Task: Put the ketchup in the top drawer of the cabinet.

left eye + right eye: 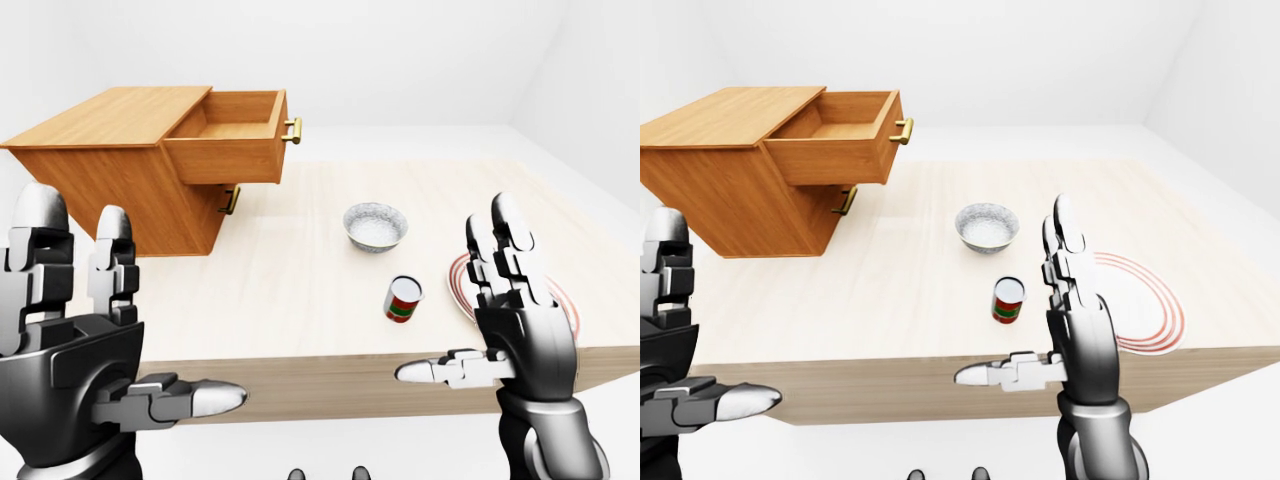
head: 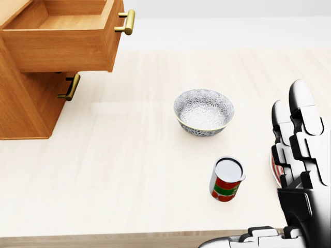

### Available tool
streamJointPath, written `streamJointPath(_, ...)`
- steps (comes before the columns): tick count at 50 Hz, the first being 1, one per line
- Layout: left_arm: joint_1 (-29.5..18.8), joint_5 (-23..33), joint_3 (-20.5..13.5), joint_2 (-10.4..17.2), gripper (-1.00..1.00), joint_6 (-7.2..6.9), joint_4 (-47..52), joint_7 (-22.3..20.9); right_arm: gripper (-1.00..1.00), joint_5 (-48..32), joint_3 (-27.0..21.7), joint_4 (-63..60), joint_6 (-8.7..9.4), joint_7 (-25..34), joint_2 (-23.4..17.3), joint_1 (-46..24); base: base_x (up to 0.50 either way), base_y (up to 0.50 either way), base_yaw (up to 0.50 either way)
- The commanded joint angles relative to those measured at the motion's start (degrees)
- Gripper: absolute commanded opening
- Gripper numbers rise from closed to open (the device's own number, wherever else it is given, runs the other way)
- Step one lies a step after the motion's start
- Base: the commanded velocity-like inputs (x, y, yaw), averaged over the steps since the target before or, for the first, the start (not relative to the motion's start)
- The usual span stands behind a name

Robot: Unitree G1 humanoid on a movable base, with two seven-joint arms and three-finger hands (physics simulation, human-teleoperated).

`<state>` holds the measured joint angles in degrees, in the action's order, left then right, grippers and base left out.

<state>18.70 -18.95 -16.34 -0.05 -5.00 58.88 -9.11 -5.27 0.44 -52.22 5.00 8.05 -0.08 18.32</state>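
The fingers (image 1: pixel 505 250) of the right hand (image 1: pixel 520 320) stand straight up and spread, thumb stretched sideways toward the left of the left-eye view, gripping nothing. The left hand (image 1: pixel 70 330) is held the same way at the lower left of that view, its fingers (image 1: pixel 112 260) upright and apart, thumb pointing right, empty as well. Both hands are raised near the camera at the worktop's (image 1: pixel 290 290) near edge, with the can showing between them.

The ketchup, a small can (image 2: pixel 226 179) with a red and green label and a plain silvery top, stands upright on the pale wood worktop. In the head view it sits at the lower right, just left of the right hand and apart from it. Above it in that view, near but not touching, stands a patterned grey bowl (image 2: pixel 203 111) with a pale rim. A white plate (image 1: pixel 1145 310) with red rings lies to the right of the can; in the head view the right hand covers most of it.

At the upper left of the head view is a wooden cabinet (image 1: pixel 110 180) resting on the worktop. Its top drawer (image 2: pixel 62 36) is pulled out and open, showing a bare wooden inside, with a brass handle (image 2: pixel 127 21) on its face. The drawer below it is closed, its own brass handle (image 2: pixel 70 88) showing beneath the open one. The can is well apart from the cabinet.
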Motion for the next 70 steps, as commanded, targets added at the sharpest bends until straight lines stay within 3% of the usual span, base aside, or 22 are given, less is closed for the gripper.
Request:
streamJointPath(1, 0.41, -1.55, -1.05, 0.56, 1.00, 0.00, 1.12, 0.39, 1.00, -0.84, 0.93, -0.51, 0.00, 0.28, 0.04, 0.73, 0.00, 0.50, 0.00)
streamJointPath(45, -0.10, -2.17, -1.75, 0.79, 1.00, 0.00, 1.12, 0.60, 1.00, -0.72, 1.26, 0.17, 0.00, -0.39, -0.06, 0.14, 0.00, 0.50, 0.00)
streamJointPath(55, 0.38, -1.53, -0.78, 0.82, 1.00, 0.00, 1.12, 0.76, 1.00, 3.72, -0.28, -1.70, 0.00, -1.11, 0.60, -1.03, 0.00, 0.00, 0.00)
streamJointPath(60, 0.77, -2.43, -0.84, 1.47, 1.00, 0.00, 1.12, 1.34, 1.00, 3.89, -0.46, -2.30, 0.00, -0.39, 0.20, 0.06, 0.49, 0.00, 0.00)
streamJointPath(64, 0.07, -0.69, -0.67, 0.05, 1.00, 0.00, 1.12, 0.07, 1.00, 4.38, -1.04, -2.56, 0.00, -0.26, 0.53, -0.29, 0.50, 0.00, 0.00)
streamJointPath(70, 0.69, -1.91, -0.83, 0.99, 1.00, 0.00, 1.12, 0.78, 1.00, 4.00, -0.32, -1.64, 0.00, -0.30, 0.36, -0.32, 0.50, 0.00, 0.00)
